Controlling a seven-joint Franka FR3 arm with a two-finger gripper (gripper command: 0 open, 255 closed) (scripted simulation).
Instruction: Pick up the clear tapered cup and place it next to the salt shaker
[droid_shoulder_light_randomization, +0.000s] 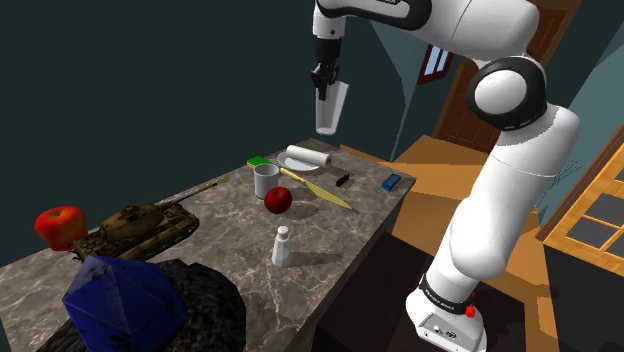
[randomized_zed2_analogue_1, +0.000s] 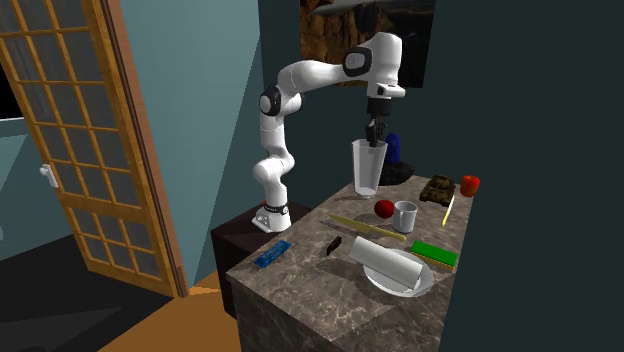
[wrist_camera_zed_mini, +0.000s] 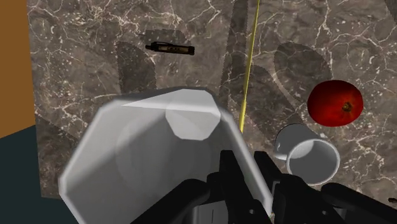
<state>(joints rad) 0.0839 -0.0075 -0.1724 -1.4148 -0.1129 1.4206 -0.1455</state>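
Dark marble counter in a teal-walled room. Shoulder view: the clear cup hangs high at upper middle of the frame, well above a plate carrying a white roll. The salt shaker stands lower centre, near the counter's front edge, with a red apple and a white mug between it and the plate. Likely risks: the grip looks to be on one side of the rim only, so the cup could swing or slip in transit. On the way down it could clip the apple or mug, or tip the narrow shaker if set too close. Second exterior view: the cup sits mid-frame, upright under the gripper and clear of the counter. Wrist view: the black fingers are pinched nearly together on the cup's rim wall, seemingly one inside and one outside, so the gripper is clamped on the cup and holds it in the air. Beneath it lie the mug, the apple, a thin yellow stick and a black pen.
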